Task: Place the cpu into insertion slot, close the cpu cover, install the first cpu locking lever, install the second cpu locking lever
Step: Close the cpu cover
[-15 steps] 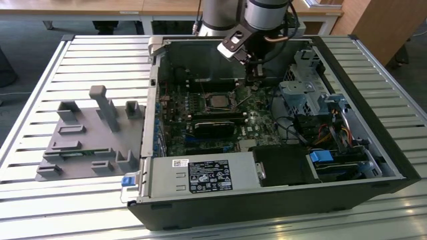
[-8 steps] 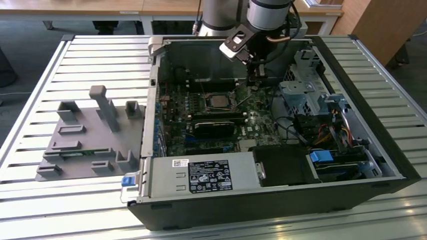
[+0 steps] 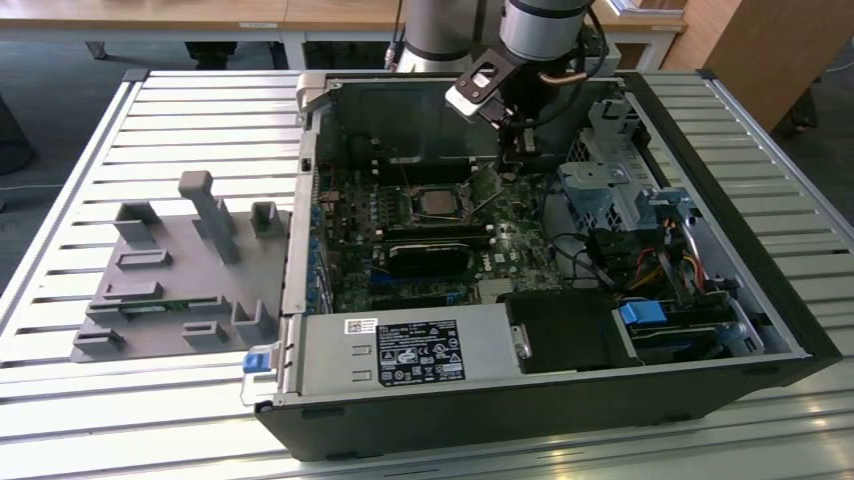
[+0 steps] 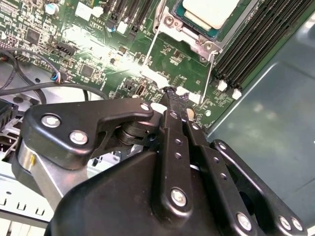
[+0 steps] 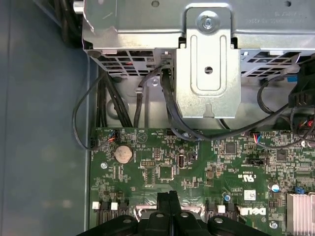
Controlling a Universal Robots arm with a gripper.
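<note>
**Open computer case on the slatted worktop (image 3: pixel 160 120).** We see the cpu (image 3: pixel 438 203) seated in the insertion slot (image 3: pixel 415 212) of the green motherboard (image 3: pixel 523 250), inside the computer case (image 3: pixel 534 420).

In the second wrist view, the cpu cover (image 4: pixel 189 37) appears to stand open, clear of the cpu's pale top, though we see just one corner of the slot. From that corner of the slot, a first wire lever (image 4: pixel 152 49) and a second wire lever (image 4: pixel 209 73) run out over the board toward the tool (image 4: pixel 173 93).

The tool stands just beside the slot, on the exterior view's right of it. Its fingers (image 5: pixel 165 202) are pressed together, and no lever end is caught between them.

A labelled power supply box (image 3: pixel 400 352) lies well apart from the slot, nearer the exterior camera. A grey fixture block (image 3: pixel 174 270) sits outside the case, well to the exterior view's left of the slot.
</note>
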